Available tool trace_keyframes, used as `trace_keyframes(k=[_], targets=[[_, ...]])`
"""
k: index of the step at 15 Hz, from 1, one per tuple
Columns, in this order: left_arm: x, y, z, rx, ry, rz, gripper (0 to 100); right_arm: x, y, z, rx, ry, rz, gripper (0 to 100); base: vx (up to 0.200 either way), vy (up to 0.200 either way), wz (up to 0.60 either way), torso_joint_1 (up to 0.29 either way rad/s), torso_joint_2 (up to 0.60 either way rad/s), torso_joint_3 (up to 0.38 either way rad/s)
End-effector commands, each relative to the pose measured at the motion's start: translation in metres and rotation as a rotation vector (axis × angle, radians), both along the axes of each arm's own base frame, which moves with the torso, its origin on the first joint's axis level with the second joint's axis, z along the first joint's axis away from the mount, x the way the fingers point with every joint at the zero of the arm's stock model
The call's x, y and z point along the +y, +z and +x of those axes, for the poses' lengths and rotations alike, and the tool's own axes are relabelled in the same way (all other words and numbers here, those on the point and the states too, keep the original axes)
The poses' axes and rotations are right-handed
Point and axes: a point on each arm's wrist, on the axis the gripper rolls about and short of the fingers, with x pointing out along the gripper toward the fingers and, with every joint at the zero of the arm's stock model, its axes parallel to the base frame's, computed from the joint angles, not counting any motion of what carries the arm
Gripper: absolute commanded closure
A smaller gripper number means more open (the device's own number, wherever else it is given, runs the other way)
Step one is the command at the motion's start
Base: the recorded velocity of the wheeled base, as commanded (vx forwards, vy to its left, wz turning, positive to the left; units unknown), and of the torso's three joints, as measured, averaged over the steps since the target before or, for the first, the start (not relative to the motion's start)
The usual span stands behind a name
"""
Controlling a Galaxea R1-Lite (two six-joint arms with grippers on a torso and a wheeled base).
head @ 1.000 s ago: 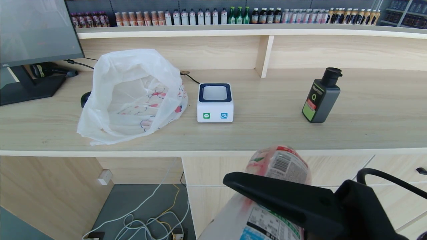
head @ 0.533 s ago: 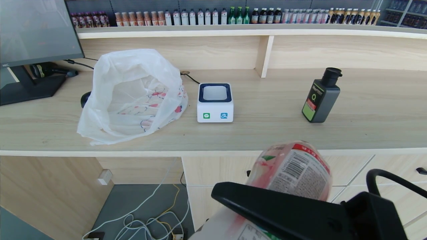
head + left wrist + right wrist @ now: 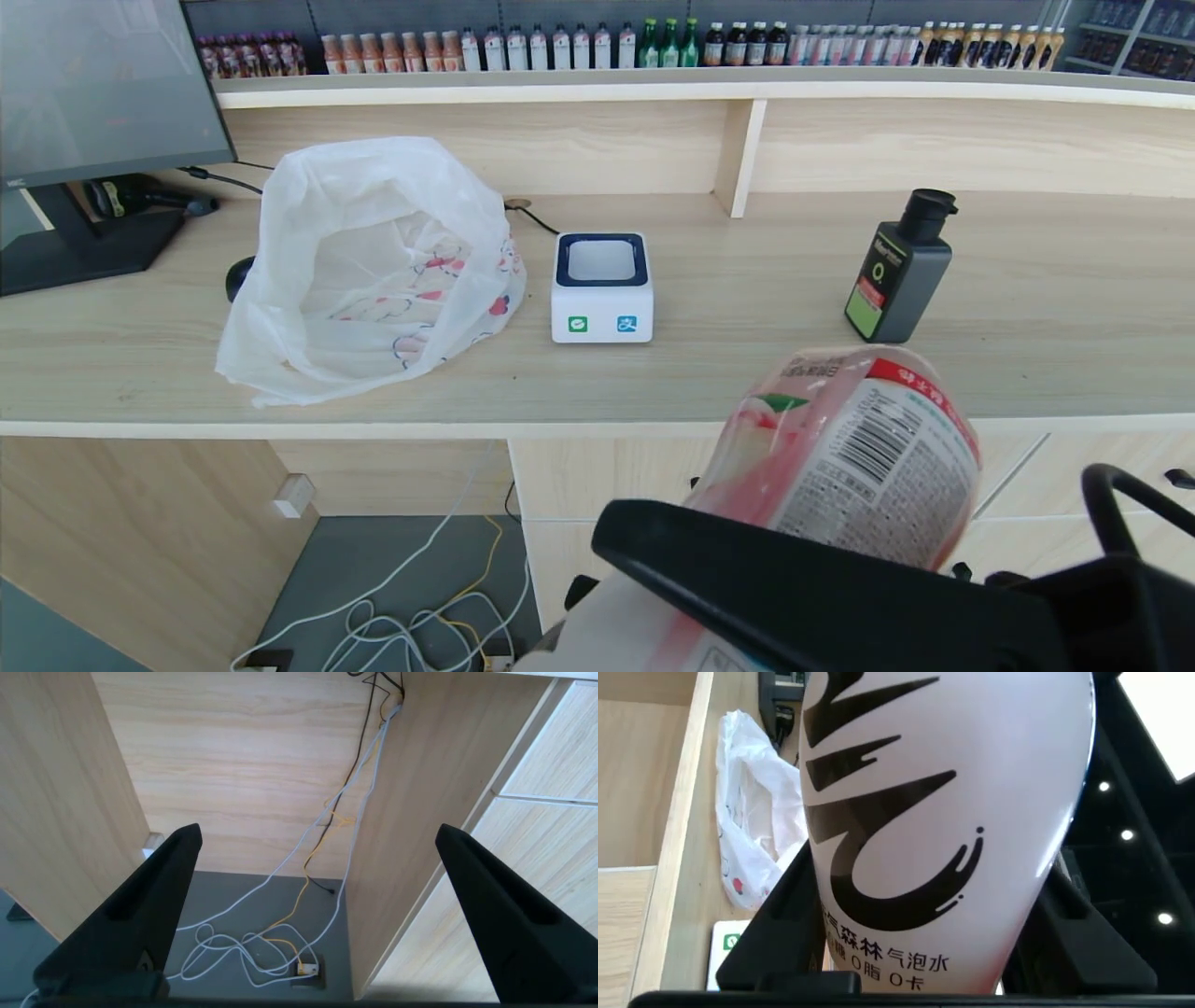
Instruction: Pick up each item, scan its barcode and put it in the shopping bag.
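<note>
Pink soda bottle (image 3: 840, 439) clenched in right gripper (image 3: 934, 943), barcode exposed for scanner (image 3: 601, 287), frame centre; left gripper (image 3: 318, 905) released.

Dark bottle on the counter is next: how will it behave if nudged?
The dark bottle stands upright, tall on a small base, so a push near its cap would probably topple it. Its flat-looking sides suggest it would not roll once down.

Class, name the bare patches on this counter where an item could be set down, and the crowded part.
Bare: the stretch between scanner and dark bottle, and right of that bottle. Crowded: the left end, where shopping bag and monitor stand sit close.
</note>
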Motion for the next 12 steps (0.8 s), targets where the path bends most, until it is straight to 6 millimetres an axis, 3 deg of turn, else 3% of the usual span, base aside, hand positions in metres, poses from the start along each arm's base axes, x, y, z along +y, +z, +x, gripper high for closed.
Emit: trace_keyframes(k=[1,12], targets=[[0.0,0.0,0.0,-0.001,0.0,0.0,0,0.0061,-0.006,0.0004,-0.002,0.004,-0.009,100,0.0,0.0,0.0,0.0,0.0,0.0],[0.0,0.0,0.0,-0.001,0.0,0.0,0,0.0129,-0.0091,-0.0076,-0.008,0.041,-0.005,100,0.0,0.0,0.0,0.0,0.0,0.0]])
